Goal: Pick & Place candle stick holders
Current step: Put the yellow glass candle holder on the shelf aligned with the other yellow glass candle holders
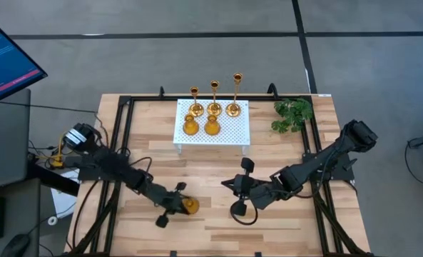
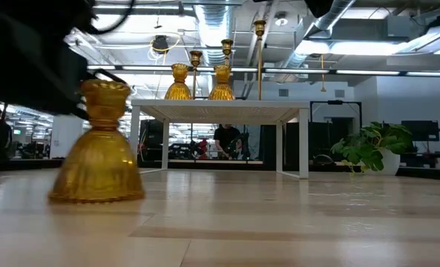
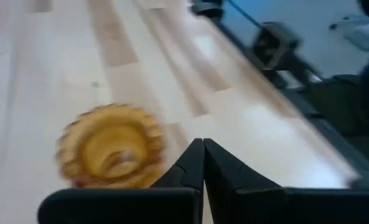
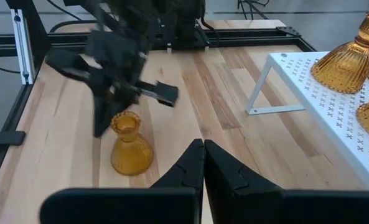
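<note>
One short squat gold holder (image 1: 190,206) stands upright on its wide base on the wooden table, near the front left; it also shows in the low view (image 2: 97,148) and the right wrist view (image 4: 130,146). My left gripper (image 3: 203,148) is shut, its fingers right beside the holder's top (image 3: 112,146). My right gripper (image 4: 203,148) is shut and empty, near the table's middle (image 1: 230,184). Three tall thin-stemmed holders (image 1: 215,96) and two squat ones (image 1: 200,126) stand on a white perforated stand (image 1: 186,137) at the far middle. My left gripper's shut fingers (image 3: 187,165) come slanting down from the table's left, beside the standing holder's scalloped top rim (image 3: 153,140). The near finger hides the spot, so I cannot tell whether they touch it.
A green plant in a white pot stands at the far right, beside the stand. Black frame rails (image 1: 122,135) run along the table's left and right sides. A monitor (image 1: 4,57) stands off the table's left. People (image 2: 223,141) show in the room behind.
</note>
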Controlling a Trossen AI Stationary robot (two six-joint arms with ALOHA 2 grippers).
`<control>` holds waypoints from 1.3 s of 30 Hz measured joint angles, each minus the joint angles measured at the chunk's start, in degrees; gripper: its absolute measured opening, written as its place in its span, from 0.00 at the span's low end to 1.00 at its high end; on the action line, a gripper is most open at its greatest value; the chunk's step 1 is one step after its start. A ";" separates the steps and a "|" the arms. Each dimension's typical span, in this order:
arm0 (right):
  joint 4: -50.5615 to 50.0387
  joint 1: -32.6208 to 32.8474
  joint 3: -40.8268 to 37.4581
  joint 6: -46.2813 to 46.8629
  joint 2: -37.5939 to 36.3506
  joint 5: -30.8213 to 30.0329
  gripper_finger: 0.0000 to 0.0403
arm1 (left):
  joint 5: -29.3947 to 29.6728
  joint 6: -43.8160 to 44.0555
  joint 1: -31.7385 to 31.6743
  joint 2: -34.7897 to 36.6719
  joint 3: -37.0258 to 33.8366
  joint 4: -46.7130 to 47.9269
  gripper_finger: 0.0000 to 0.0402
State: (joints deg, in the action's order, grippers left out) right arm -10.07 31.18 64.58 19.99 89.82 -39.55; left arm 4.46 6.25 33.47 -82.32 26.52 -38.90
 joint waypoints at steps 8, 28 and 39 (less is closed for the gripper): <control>-1.16 0.94 0.00 0.02 0.00 -2.55 0.00 | -1.31 -0.01 -7.55 -6.36 -0.03 -5.07 0.01; -2.45 9.38 0.00 3.46 -0.02 -10.48 0.00 | 24.16 -3.60 -4.78 -0.33 -0.07 0.16 0.01; -3.25 9.97 0.00 3.61 -0.02 -11.56 0.00 | 20.28 -2.50 -7.41 -0.33 -0.07 -0.04 0.11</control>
State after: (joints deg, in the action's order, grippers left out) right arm -13.32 41.15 64.58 23.59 89.80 -51.11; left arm 24.74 3.75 26.06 -82.65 26.46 -38.95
